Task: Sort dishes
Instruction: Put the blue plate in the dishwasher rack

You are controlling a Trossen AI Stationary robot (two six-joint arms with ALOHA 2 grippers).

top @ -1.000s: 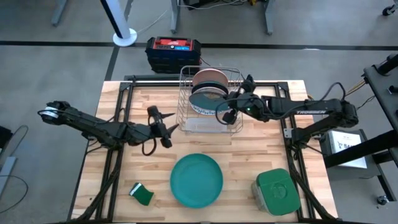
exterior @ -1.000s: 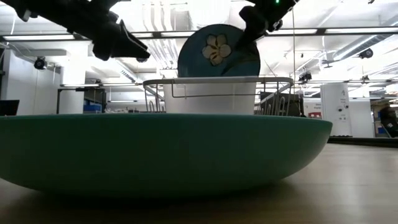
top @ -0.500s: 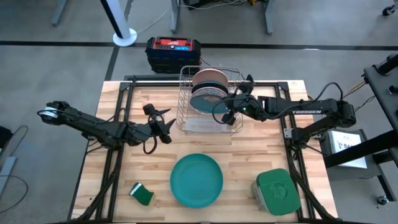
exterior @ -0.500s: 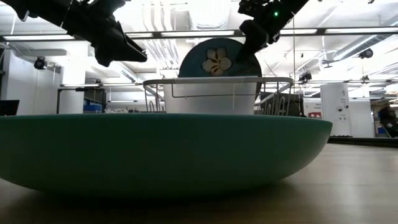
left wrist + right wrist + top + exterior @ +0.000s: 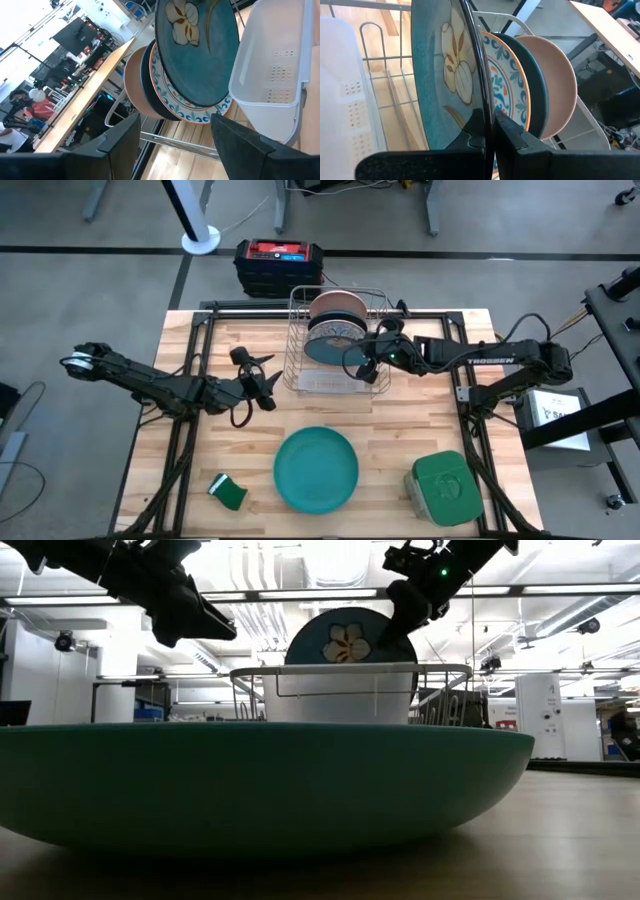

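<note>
Starting at the table's (image 5: 450, 430) left side, the left gripper (image 5: 262, 380) hovers over bare wood with its fingers spread and empty, just beside the wire rack (image 5: 296, 330). Nearer the front edge lies a small green sponge (image 5: 230, 493). A bright teal-green plate (image 5: 316, 468) sits flat at the front centre, well apart from the rack. Inside the rack, a salmon-pink plate (image 5: 559, 90), a dark teal plate (image 5: 534, 90) and a white patterned plate (image 5: 507, 85) stand on edge, one against the next. In front of them stands a blue plate with a flower (image 5: 440, 75), its rim pinched by the closed fingers of the right gripper (image 5: 366, 363). A white tray (image 5: 272, 75) fills the rack's front part. On the table's front right sits a square green-lidded container (image 5: 445, 488). Behind the table, on the floor, rests a black and red box (image 5: 279, 260).
</note>
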